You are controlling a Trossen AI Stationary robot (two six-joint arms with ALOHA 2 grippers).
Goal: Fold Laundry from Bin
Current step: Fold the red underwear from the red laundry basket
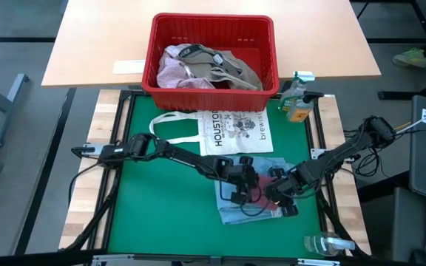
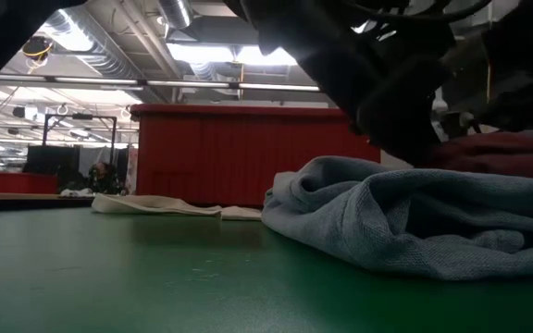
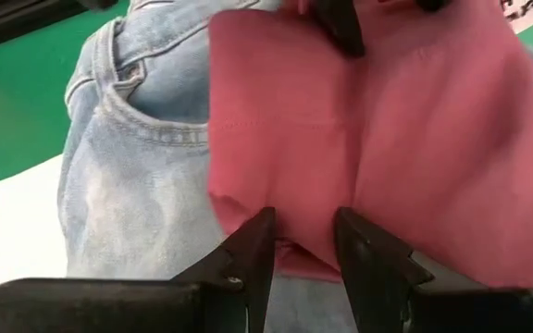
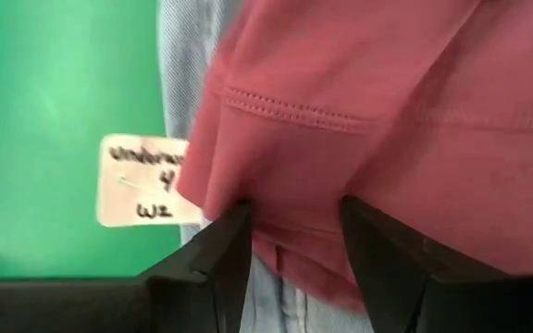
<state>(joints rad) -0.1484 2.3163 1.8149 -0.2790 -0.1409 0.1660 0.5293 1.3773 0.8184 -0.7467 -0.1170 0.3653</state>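
Arms mostly hide the maroon garment (image 1: 261, 193) lying on the light blue jeans (image 1: 231, 210), near edge of the desk (image 1: 168, 199). Left hand (image 3: 302, 242) and right hand (image 4: 294, 231) both reach low over it, fingers narrowly parted around its hem. Bin (image 1: 211, 29) holds the other laundry (image 1: 209, 68).

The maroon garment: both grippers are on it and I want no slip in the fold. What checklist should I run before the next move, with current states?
1. Left gripper has the maroon garment hem between its fingers: ok.
2. Right gripper has the hem between its fingers: ok.
3. Both grips fully closed on cloth alone: not ok.
4. Garment rests on the light blue jeans, which could drag along: not ok.
5. Paper tag lies beside the right grip, not in it: ok.
6. Tote bag lies apart from the fold area: ok.
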